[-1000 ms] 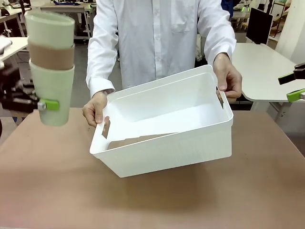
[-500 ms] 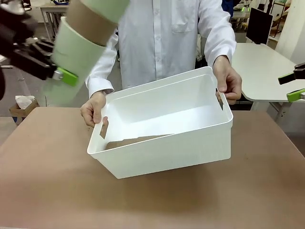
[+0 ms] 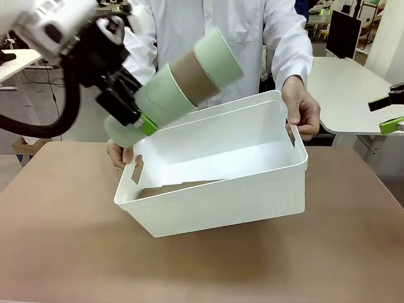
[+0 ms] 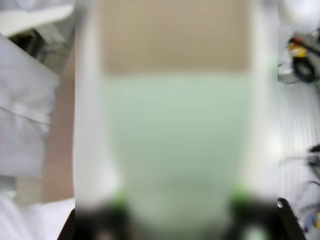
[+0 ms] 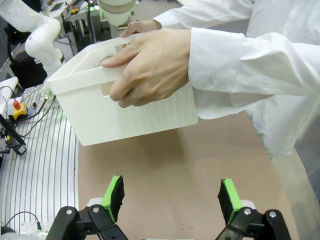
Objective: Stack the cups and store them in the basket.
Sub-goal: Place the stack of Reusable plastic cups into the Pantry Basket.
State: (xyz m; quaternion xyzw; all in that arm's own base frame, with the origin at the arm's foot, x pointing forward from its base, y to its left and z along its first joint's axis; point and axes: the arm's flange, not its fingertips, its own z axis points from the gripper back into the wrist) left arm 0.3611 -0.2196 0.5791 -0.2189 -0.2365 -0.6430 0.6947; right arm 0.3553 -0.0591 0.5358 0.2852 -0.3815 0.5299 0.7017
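Note:
A nested stack of mint-green and tan cups hangs tilted in the air, mouth pointing up and right, over the left end of the basket. My left gripper is shut on the lowest mint cup near its base. In the left wrist view the stack of cups is a close blur between the green pads. A person holds the white basket tipped toward me, one hand on its left handle and the other hand on its right rim. My right gripper stands open and holds nothing, short of the basket.
The brown table stretches bare in front of the basket. My right gripper hovers at the far right edge, over the table. A white desk stands behind on the right. The person's sleeve reaches across the right wrist view.
My left arm has swung the cup stack up and to the right, tipping it from upright to slanted over the basket's left end. The basket shifted slightly left.

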